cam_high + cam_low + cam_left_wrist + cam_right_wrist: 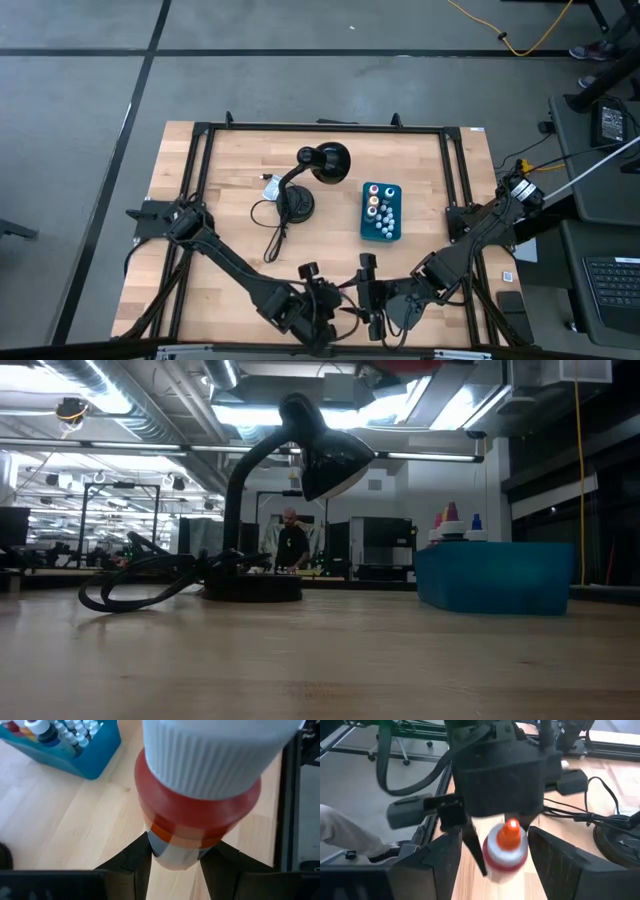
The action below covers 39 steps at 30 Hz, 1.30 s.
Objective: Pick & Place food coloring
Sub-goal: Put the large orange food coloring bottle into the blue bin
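a red food coloring bottle (pixel 197 815) with a ribbed white cap sits clamped between the left gripper (pixel 175 860)'s two dark fingers, which pinch its lower body from both sides. the right wrist view catches the same bottle head-on, its orange dropper tip (pixel 510 831) pointing out of the left arm's dark wrist housing. it is probably light, hard plastic with a smooth, rounded wall, so it could twist or slip in a narrow pinch; the body just under the cap looks like the surest place to hold, and a squeeze too hard could push dye out.

beyond the held bottle, well away across the wooden table (pixel 230 190), stands the teal box (pixel 381 212) with the other small dropper bottles (pixel 385 218) upright in it. farther off again is the black desk lamp (pixel 318 168) with its cable looped beside it.

the right gripper (pixel 492 865) faces the left one just beside it, its fingers spread wide apart on either side of the bottle and touching nothing, a stance that reads as a handover about to be made.

only the high view shows both arms meeting at the near table edge (pixel 300 335). the low view shows neither gripper, only lamp, box, the bottle tips above its rim, and a person standing far back in the room (pixel 292 542).
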### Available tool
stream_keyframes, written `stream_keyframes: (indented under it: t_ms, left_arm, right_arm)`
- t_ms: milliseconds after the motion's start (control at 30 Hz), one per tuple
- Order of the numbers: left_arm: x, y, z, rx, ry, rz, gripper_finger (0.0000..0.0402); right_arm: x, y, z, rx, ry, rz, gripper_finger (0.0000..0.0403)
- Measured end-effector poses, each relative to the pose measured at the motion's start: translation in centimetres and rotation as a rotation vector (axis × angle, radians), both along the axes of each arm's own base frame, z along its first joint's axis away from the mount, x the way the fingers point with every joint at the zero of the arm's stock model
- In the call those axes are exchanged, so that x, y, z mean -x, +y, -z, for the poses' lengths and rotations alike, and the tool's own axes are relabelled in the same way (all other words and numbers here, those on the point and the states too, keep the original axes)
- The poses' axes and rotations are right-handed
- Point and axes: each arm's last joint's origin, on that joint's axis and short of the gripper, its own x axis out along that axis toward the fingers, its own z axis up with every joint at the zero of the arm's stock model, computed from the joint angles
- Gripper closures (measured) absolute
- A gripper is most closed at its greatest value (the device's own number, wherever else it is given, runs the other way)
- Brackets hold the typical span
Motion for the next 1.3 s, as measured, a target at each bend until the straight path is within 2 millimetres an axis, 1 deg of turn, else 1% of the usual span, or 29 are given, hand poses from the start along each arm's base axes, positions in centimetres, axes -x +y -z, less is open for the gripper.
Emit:
stream_keyframes:
  t_ms: [167, 367, 467, 700, 767, 867, 1000, 1133, 1300]
  left_arm:
    - [-0.5, -0.1, -0.3, 0.008, -0.032, 0.032, 0.0262]
    - [-0.5, -0.3, -0.3, 0.026, -0.029, 0.048, 0.0262]
    - [-0.5, -0.2, -0.3, 0.024, -0.030, 0.048, 0.0262]
    - [-0.5, -0.3, -0.3, 0.024, -0.030, 0.048, 0.0262]
    - [-0.5, -0.3, -0.3, 0.025, -0.031, 0.048, 0.0262]
    - [-0.6, -0.3, -0.3, 0.026, -0.035, 0.046, 0.0261]
    - [-0.5, -0.3, -0.3, 0.039, -0.038, 0.037, 0.0243]
    - [-0.3, -0.1, -0.3, 0.049, -0.048, -0.028, 0.0216]
    - [1.1, 0.8, -0.3, 0.008, 0.001, -0.162, 0.0185]
  right_arm:
    - [0.0, 0.0, 0.0, 0.016, -0.002, -0.010, 0.0176]
    - [0.0, 0.0, 0.0, 0.019, 0.001, -0.010, 0.0180]
    - [0.0, -0.1, 0.1, 0.024, 0.007, -0.010, 0.0202]
    - [0.1, -0.1, 0.1, 0.028, 0.010, -0.010, 0.0276]
    - [0.1, -0.1, 0.1, 0.028, 0.010, -0.010, 0.0286]
    - [0.1, -0.1, 0.1, 0.028, 0.009, -0.010, 0.0286]
    - [0.1, -0.1, 0.1, 0.027, 0.010, -0.009, 0.0275]
    - [0.2, -0.2, 0.3, 0.035, 0.025, 0.013, 0.0285]
    - [0.7, -0.8, 0.9, 0.070, 0.065, 0.132, 0.0287]
